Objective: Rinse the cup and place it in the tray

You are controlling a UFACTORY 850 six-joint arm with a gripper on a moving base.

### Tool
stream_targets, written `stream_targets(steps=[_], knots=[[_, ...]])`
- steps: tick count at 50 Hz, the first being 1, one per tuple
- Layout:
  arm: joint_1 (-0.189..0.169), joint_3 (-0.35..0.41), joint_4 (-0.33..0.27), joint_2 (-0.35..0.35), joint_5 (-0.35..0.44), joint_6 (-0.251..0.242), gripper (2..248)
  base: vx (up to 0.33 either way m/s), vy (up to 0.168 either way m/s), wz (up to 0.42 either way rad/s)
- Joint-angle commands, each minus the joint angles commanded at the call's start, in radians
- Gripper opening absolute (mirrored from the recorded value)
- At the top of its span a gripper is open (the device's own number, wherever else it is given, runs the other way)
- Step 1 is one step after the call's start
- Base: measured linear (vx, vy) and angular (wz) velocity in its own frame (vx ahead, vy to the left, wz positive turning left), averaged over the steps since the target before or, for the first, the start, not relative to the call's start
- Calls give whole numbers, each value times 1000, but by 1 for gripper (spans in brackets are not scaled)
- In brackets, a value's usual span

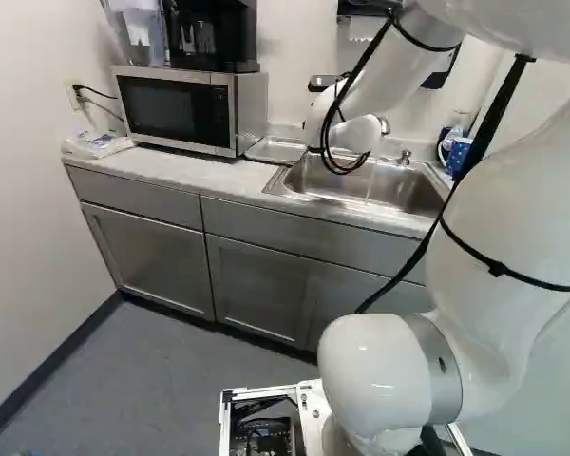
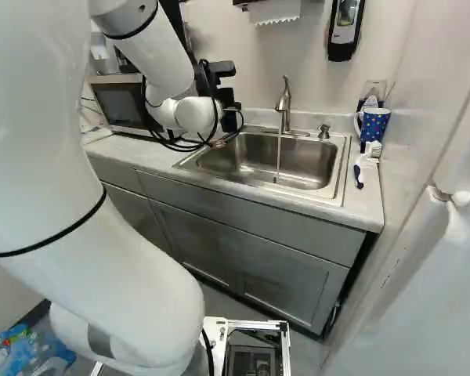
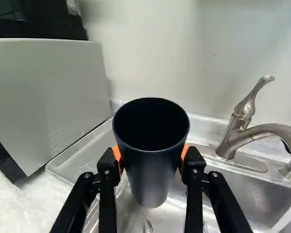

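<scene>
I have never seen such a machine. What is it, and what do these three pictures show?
It is a white robot arm. Two pictures look past it from its base, one from the left, one from the right. The third is from its wrist, looking along the black claw, whose two fingers hold a dark cup. Ahead is a counter with a sink; thin water runs from the tap. A microwave stands near a shallow tray. Across the sink is a blue spotted mug.

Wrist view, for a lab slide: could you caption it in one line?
Orange-padded fingers grip a dark cup at the sink, faucet nearby.
</scene>
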Motion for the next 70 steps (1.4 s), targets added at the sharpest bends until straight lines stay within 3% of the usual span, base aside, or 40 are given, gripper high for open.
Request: stream_targets(steps=[37, 70], knots=[[-107, -25, 0, -25, 0, 0, 126, 0, 0, 0], [-109, -26, 4, -26, -23, 0, 126, 0, 0, 0]])
